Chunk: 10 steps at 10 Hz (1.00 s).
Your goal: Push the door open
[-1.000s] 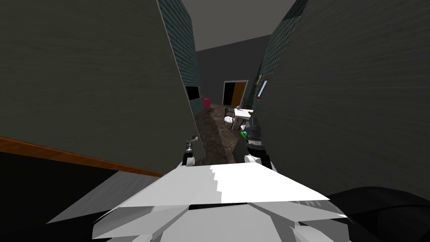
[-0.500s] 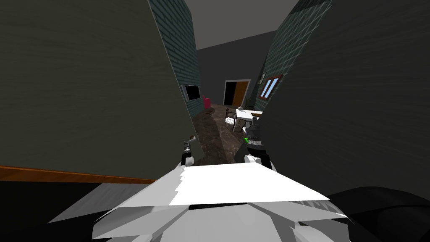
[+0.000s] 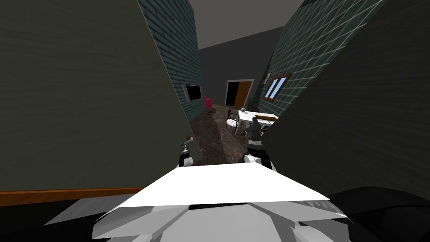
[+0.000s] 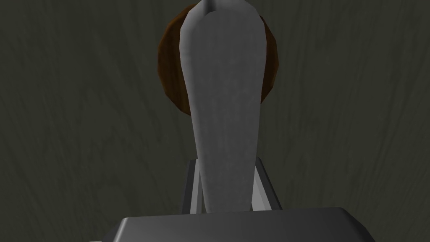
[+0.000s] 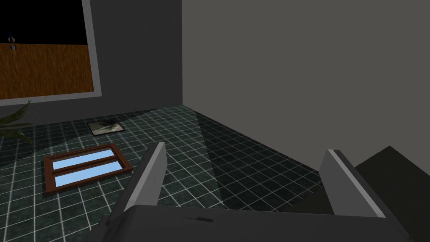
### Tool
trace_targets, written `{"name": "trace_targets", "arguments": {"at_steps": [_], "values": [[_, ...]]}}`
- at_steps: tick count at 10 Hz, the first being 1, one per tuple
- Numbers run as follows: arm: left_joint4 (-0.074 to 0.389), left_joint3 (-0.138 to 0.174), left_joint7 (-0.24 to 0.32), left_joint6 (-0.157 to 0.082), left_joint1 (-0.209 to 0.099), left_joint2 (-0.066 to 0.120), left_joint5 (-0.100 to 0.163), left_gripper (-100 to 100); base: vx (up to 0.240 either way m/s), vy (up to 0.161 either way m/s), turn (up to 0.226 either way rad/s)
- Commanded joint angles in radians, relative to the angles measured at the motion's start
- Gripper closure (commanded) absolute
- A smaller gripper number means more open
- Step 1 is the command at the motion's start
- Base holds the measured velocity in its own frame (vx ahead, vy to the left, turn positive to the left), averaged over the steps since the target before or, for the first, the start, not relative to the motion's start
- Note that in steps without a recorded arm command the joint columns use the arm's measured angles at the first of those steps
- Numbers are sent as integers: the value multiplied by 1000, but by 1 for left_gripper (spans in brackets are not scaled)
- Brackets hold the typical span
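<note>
Head view first: the door (image 3: 84,92) is swinging further away from me. The gap past its free edge is getting wider than it was a second ago. The window (image 3: 275,87) beyond the door is now showing in full, and more of the table (image 3: 252,115) is coming out too. The brown strip along the door's foot is dropping lower and levelling out. The wall (image 3: 357,126) across from the door is sliding outward as well, so I'm probably rolling forward with the push. My left gripper (image 3: 185,147) is riding right at the door's free edge, on the handle (image 3: 191,138). My right gripper (image 3: 253,131) is hanging in the gap, well clear of the door.

Left wrist: my fingers (image 4: 191,185) are pressing the sides of the grey handle, so I'm clamped on it. A brown disc (image 4: 168,71) is sitting behind it, flat on the door.

Right wrist: the fingers (image 5: 152,176) are standing wide apart, holding nothing and pointing away from the door.

So I'd say the push is working, and the opening is looking nearly wide enough for me.
</note>
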Motion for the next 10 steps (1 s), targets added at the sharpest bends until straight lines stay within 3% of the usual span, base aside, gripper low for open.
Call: {"name": "trace_targets", "arguments": {"at_steps": [1,10], "values": [[47,16,-1,-28,-31,15,9,100,158,-27,45],[52,99,-47,-38,-31,4,65,100,171,-28,50]]}}
